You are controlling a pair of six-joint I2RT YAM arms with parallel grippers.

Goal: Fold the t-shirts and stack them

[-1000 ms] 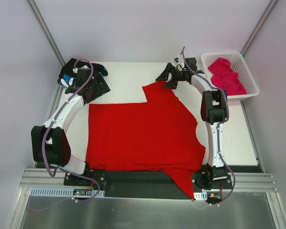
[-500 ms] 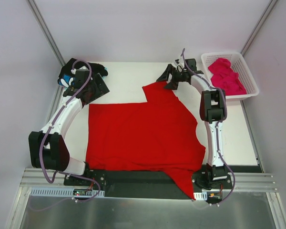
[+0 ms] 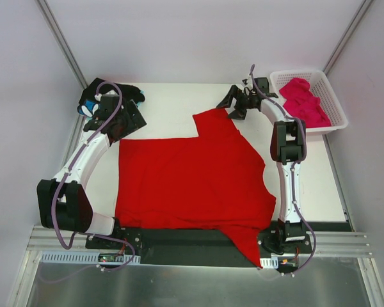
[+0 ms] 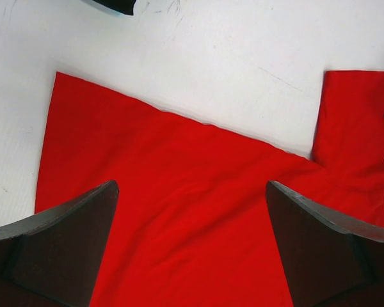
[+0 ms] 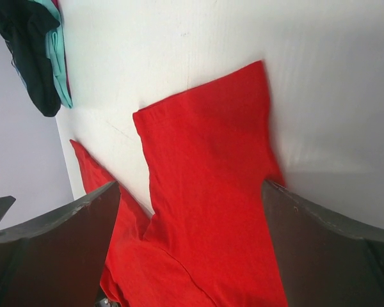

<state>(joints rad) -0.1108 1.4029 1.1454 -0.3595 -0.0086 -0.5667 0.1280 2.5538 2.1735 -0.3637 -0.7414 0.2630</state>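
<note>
A robot lab cell: plain white walls (image 3: 192, 38), metal posts (image 3: 59, 38) in the upper corners, arms (image 3: 89, 150) bolted to a rail (image 3: 339, 243).

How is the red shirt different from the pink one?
The red t-shirt lies spread flat on the table; the pink t-shirt sits bunched up inside the white basket. The red t-shirt shows a sleeve; the pink t-shirt is just a crumpled lump. Both are cloth.
</note>
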